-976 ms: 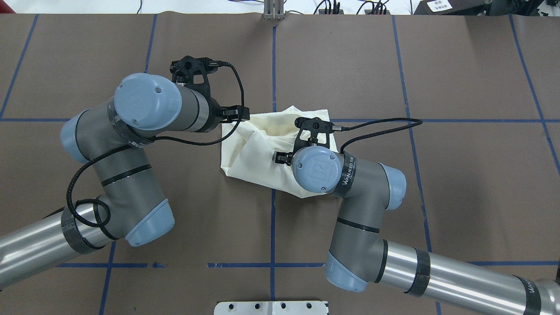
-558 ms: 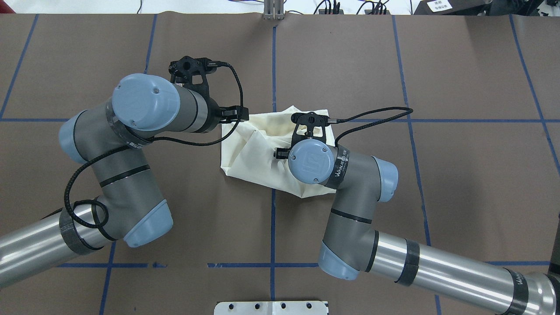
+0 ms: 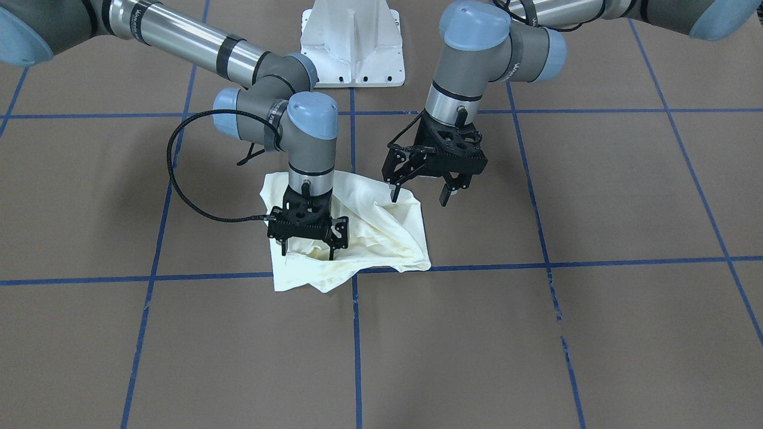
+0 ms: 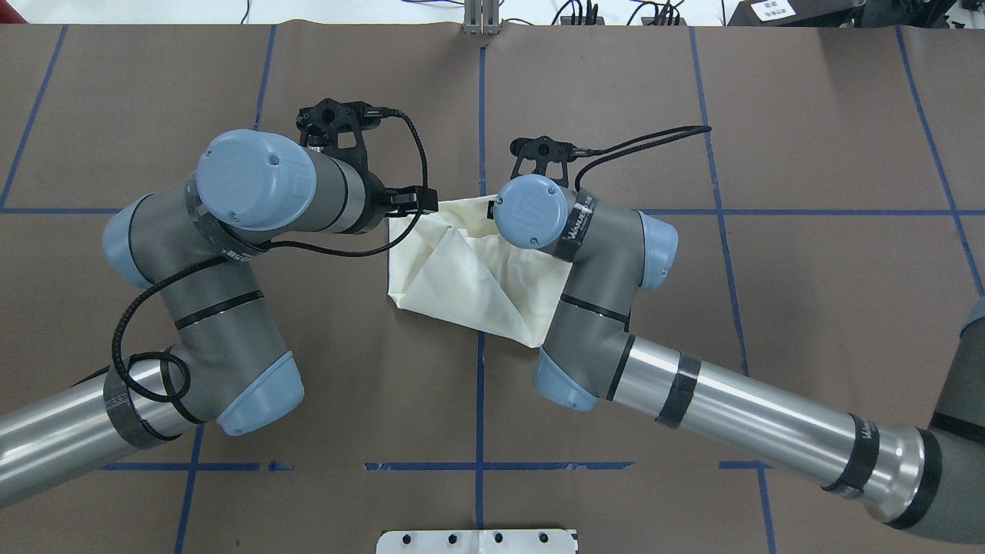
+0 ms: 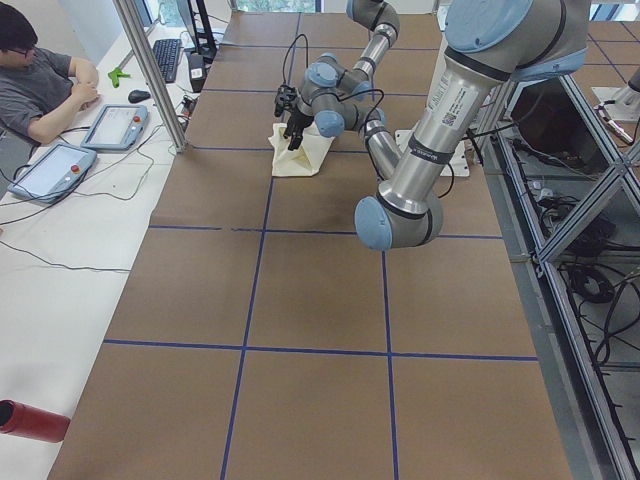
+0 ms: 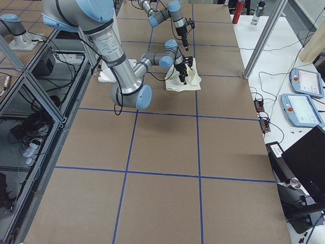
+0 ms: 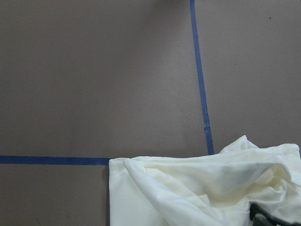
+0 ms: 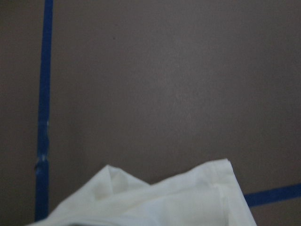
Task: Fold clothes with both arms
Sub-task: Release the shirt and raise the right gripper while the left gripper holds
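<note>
- Shirt (image 3: 381, 232), cream-white and plain side up, lies bunched in a rough square at the middle of the brown table (image 3: 536, 333), across the crossing of the blue tape lines (image 3: 355, 333)
- Long axis is hard to call: the bundle is about as wide as it is deep, and its edge nearest the robot runs aslant to the tape in the overhead view
- Which way collar and sleeves point cannot be told, as both are lost in the folds
- Right gripper (image 3: 308, 250) stands upright over the shirt's corner on the robot's right, on the side away from the base; its jaws are apart with the fingertips (image 3: 331, 255) down in the wrinkled cloth, and no fold is clearly pinched between them
- Left gripper (image 3: 419, 195) hangs at the shirt's opposite edge, about as far from the base, jaws wide apart: one finger is over a raised fold, the other over bare table just beside the cloth
</note>
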Controlling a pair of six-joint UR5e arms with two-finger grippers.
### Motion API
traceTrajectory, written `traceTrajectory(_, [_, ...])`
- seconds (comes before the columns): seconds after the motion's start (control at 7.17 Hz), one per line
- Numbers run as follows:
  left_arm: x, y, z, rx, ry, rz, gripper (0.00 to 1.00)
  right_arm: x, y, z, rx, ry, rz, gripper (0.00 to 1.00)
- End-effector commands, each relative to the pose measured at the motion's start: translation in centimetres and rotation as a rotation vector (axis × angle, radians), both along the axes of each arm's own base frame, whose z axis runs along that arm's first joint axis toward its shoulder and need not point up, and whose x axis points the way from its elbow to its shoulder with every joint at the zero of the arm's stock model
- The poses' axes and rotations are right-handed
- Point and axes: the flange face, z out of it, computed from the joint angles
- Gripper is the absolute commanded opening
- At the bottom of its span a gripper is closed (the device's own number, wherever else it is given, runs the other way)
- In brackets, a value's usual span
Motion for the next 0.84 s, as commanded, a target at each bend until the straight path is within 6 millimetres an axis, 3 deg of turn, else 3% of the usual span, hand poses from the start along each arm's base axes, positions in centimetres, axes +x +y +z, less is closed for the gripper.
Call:
traceTrajectory(0.0, [0.2, 0.2, 0.0, -0.004, 0.002, 0.002, 1.0, 3.9, -7.3, -1.1, -0.053, -0.013, 0.08, 1.0])
traceTrajectory(0.14, [0.5, 0.5, -0.1, 0.001, 0.013, 0.007, 1.0, 8.7, -11.2, -2.9, -0.12, -0.093, 0.09, 1.0])
traceTrajectory(0.28, [1.3, 0.8, 1.0, 0.016, 0.037, 0.016, 1.0, 11.7, -13.0, -3.9, -0.155, -0.148, 0.071, 1.0])
traceTrajectory(0.42, [3.3, 1.7, 2.2, 0.039, 0.07, 0.041, 1.0, 12.1, -12.4, -4.8, -0.144, -0.171, 0.052, 1.0])
traceTrajectory(0.7, [4.4, 1.2, 3.9, 0.066, 0.104, 0.044, 1.0, 12.1, -11.9, -5.2, -0.136, -0.18, 0.046, 1.0])
